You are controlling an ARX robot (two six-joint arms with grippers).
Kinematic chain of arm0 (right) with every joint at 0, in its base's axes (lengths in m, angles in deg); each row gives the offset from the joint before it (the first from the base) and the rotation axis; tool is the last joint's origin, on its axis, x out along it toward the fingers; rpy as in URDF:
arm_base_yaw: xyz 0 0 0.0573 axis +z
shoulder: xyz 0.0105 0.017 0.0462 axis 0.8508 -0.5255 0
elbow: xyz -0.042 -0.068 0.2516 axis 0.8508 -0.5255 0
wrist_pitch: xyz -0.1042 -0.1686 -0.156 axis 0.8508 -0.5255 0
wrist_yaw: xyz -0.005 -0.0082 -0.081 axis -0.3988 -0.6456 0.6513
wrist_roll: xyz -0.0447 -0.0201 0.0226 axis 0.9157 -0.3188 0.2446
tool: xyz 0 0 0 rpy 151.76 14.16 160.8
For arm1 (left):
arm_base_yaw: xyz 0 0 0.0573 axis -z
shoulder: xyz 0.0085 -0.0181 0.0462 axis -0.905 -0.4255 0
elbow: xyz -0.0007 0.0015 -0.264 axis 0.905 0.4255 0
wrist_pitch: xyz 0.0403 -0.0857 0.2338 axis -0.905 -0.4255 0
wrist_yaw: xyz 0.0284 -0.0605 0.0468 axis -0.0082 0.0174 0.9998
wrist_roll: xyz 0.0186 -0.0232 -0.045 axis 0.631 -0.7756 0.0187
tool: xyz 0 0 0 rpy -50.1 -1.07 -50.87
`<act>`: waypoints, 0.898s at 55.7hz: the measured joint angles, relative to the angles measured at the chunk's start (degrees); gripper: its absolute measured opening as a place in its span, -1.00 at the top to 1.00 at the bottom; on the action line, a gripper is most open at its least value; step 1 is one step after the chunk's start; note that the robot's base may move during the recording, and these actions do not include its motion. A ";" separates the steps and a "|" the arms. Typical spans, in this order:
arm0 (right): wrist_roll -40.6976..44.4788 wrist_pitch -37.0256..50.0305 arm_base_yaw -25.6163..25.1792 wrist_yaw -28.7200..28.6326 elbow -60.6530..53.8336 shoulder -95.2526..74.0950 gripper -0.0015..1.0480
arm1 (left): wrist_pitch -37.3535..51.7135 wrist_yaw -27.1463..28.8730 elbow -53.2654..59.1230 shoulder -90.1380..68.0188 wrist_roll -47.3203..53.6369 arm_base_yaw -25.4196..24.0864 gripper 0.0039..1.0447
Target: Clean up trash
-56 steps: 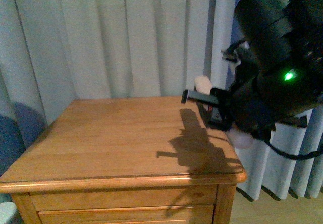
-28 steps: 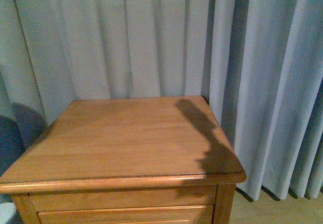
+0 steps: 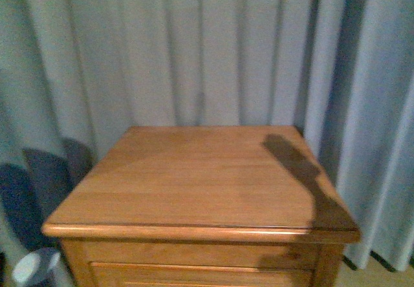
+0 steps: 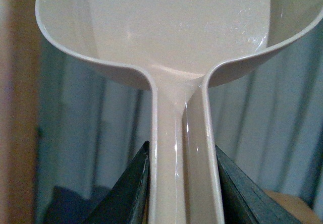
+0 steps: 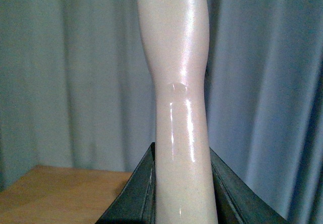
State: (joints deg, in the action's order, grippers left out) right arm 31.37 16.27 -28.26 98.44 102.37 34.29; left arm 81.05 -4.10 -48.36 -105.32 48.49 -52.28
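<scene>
In the left wrist view my left gripper (image 4: 182, 183) is shut on the stem of the pinkish-beige dustpan (image 4: 171, 27), whose empty scoop fills the upper part of the picture. The right wrist view shows my right gripper (image 5: 182, 183) shut on the glossy beige brush handle (image 5: 176, 82), which rises between the dark fingers (image 5: 133, 193). The brush head is out of view. No trash shows in any view. Neither arm appears in the front view.
A wooden bedside cabinet (image 3: 194, 177) with a drawer stands ahead, an arm's shadow lying across its right side. Grey curtains (image 3: 194, 48) hang behind it. A pale round object (image 3: 32, 267) sits low at the left. The cabinet top shows to the left of the brush handle.
The right arm, in front of the camera earlier, has left the front view. The cabinet now sits further right in that view, and its shadow has shrunk to a strip.
</scene>
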 joint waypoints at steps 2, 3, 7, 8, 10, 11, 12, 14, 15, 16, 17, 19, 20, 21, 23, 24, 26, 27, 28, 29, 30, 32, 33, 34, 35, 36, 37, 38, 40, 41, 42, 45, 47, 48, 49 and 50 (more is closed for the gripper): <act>0.07 0.02 0.00 -0.35 0.02 -0.02 0.59 | 0.00 0.31 0.00 0.17 -0.02 0.00 0.46; 0.09 0.02 0.00 -0.46 0.02 -0.02 0.59 | 0.00 0.63 0.00 0.17 -0.04 -0.02 0.46; 0.28 0.00 0.11 -0.68 0.04 -0.39 0.60 | 0.00 0.63 0.00 0.35 -0.02 -0.22 0.46; 0.33 -0.02 0.09 -0.66 -0.04 -0.50 0.60 | 0.00 0.63 0.00 0.35 -0.04 -0.20 0.46; 0.44 -0.04 0.09 -0.50 -0.13 -0.59 0.60 | -0.02 0.68 0.00 0.28 -0.04 -0.22 0.46; 0.46 -0.02 0.09 -0.52 -0.13 -0.57 0.60 | -0.02 0.66 0.02 0.26 -0.02 -0.22 0.46; 0.46 -0.02 0.09 -0.50 -0.13 -0.55 0.60 | -0.02 0.59 0.02 0.26 -0.02 -0.22 0.46; 0.46 -0.02 0.09 -0.46 -0.13 -0.46 0.60 | -0.02 0.44 0.02 0.28 -0.02 -0.22 0.46; 0.46 -0.02 0.09 -0.46 -0.13 -0.46 0.60 | -0.02 0.42 0.02 0.31 -0.02 -0.22 0.46; 0.46 -0.02 0.07 -0.46 -0.13 -0.46 0.60 | -0.02 0.37 0.02 0.33 -0.02 -0.15 0.46; 0.46 -0.02 0.09 -0.48 -0.13 -0.46 0.60 | -0.02 0.39 0.02 0.31 -0.02 -0.17 0.46; 0.46 -0.02 0.09 -0.48 -0.13 -0.46 0.60 | -0.02 0.63 0.02 0.31 -0.04 -0.17 0.46; 0.46 -0.02 0.09 -0.48 -0.15 -0.46 0.60 | -0.04 0.63 0.04 0.28 -0.02 -0.17 0.46; 0.46 -0.02 0.09 -0.48 -0.15 -0.44 0.60 | -0.04 0.63 0.07 0.26 -0.04 -0.17 0.46; 0.46 -0.02 0.09 -0.44 -0.15 -0.42 0.60 | -0.04 0.55 0.07 0.24 -0.02 -0.17 0.46; 0.46 -0.02 0.04 -0.33 -0.15 -0.44 0.60 | -0.04 0.39 0.07 0.28 -0.02 -0.15 0.46; 0.48 -0.02 0.04 -0.46 -0.15 -0.44 0.60 | -0.04 0.42 0.07 0.31 -0.02 -0.13 0.46; 0.48 -0.02 0.04 -0.48 -0.15 -0.44 0.60 | -0.04 0.59 0.07 0.31 -0.02 -0.15 0.46; 0.48 -0.02 0.07 -0.50 -0.15 -0.44 0.60 | -0.04 0.66 0.07 0.31 -0.04 -0.17 0.46; 0.48 -0.02 0.09 -0.50 -0.17 -0.46 0.60 | -0.07 0.68 0.07 0.31 -0.04 -0.20 0.46; 0.50 -0.02 0.09 -0.50 -0.17 -0.48 0.60 | -0.09 0.68 0.07 0.31 -0.04 -0.20 0.46; 0.48 -0.02 0.09 -0.35 -0.17 -0.50 0.60 | -0.09 0.57 0.07 0.28 -0.02 -0.20 0.46; 0.50 -0.02 0.02 -0.26 -0.17 -0.50 0.60 | -0.09 0.52 0.07 0.31 -0.02 -0.20 0.46; 0.48 0.00 0.00 -0.26 -0.17 -0.46 0.60 | -0.09 0.46 0.07 0.33 -0.02 -0.17 0.46; 0.48 0.00 0.02 -0.26 -0.17 -0.44 0.60 | -0.09 0.46 0.07 0.33 -0.02 -0.15 0.46; 0.50 0.00 0.02 -0.33 -0.17 -0.44 0.60 | -0.09 0.52 0.07 0.31 -0.02 -0.17 0.46; 0.50 0.00 0.04 -0.33 -0.17 -0.44 0.60 | -0.09 0.63 0.07 0.31 -0.02 -0.17 0.46; 0.50 0.00 0.04 -0.33 -0.17 -0.44 0.60 | -0.11 0.61 0.07 0.31 -0.02 -0.17 0.46; 0.50 0.00 0.04 -0.37 -0.17 -0.44 0.60 | -0.11 0.59 0.09 0.31 -0.02 -0.17 0.46; 0.50 0.00 0.04 -0.35 -0.17 -0.44 0.60 | -0.11 0.55 0.09 0.31 -0.02 -0.17 0.46; 0.48 0.00 0.04 -0.44 -0.15 -0.44 0.60 | -0.11 0.55 0.09 0.35 -0.02 -0.17 0.46; 0.50 0.00 0.04 -0.39 -0.17 -0.46 0.60 | -0.13 0.63 0.09 0.28 -0.04 -0.20 0.46; 0.48 0.00 0.04 -0.37 -0.17 -0.46 0.60 | -0.15 0.52 0.09 0.22 0.00 -0.20 0.46; 0.50 0.00 0.04 -0.42 -0.17 -0.44 0.60 | -0.15 0.48 0.09 0.24 -0.02 -0.20 0.46; 0.50 0.02 0.04 -0.50 -0.15 -0.44 0.60 | -0.13 0.50 0.09 0.33 -0.02 -0.20 0.46; 0.52 0.02 0.07 -0.59 -0.15 -0.44 0.60 | -0.13 0.61 0.09 0.33 -0.02 -0.20 0.46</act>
State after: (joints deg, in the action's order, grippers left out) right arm 31.90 16.29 -28.19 97.85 102.21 33.85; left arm 80.92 -3.49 -48.27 -105.00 48.47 -52.48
